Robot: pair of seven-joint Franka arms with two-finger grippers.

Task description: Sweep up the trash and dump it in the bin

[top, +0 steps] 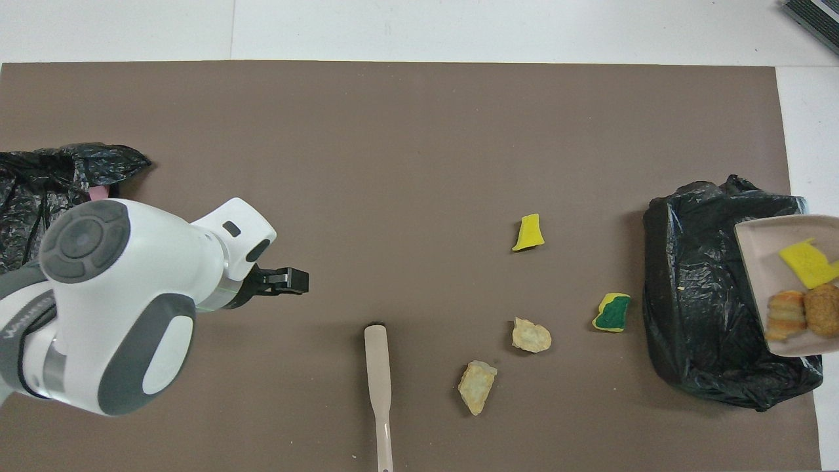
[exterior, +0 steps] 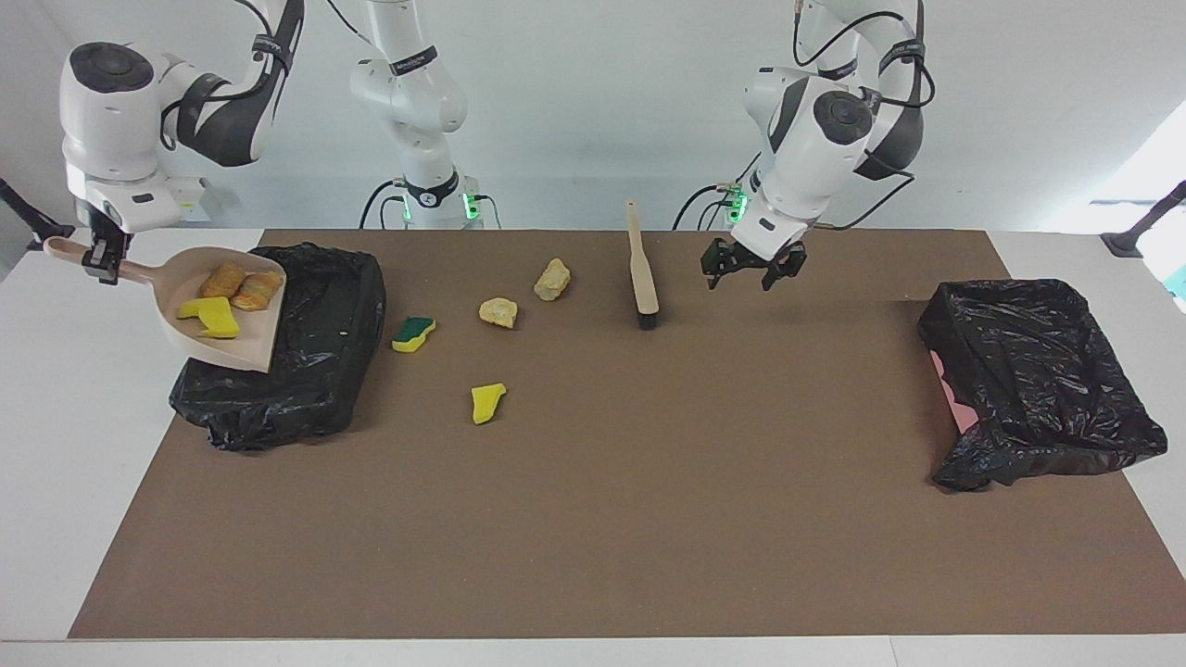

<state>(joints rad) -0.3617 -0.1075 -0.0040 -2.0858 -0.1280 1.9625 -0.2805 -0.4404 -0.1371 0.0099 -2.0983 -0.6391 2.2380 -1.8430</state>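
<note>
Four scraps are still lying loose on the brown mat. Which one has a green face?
The sponge piece nearest the black-lined bin under the dustpan. Its top is dark green over yellow; the other three loose scraps show only yellow or tan.

Brown mat [exterior: 593,519] covering white table [exterior: 56,463]; black mount [exterior: 1144,227] at table's corner

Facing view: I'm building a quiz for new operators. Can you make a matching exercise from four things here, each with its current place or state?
Things:
1. brush
2. dustpan
3. green-faced sponge
4. left gripper

States:
a. held up over a black-bagged bin, carrying three scraps
b. open and empty, over the mat
c. lying on the mat, not held
d. on the mat beside that bin

Pairs: 1-c, 2-a, 3-d, 4-b
</note>
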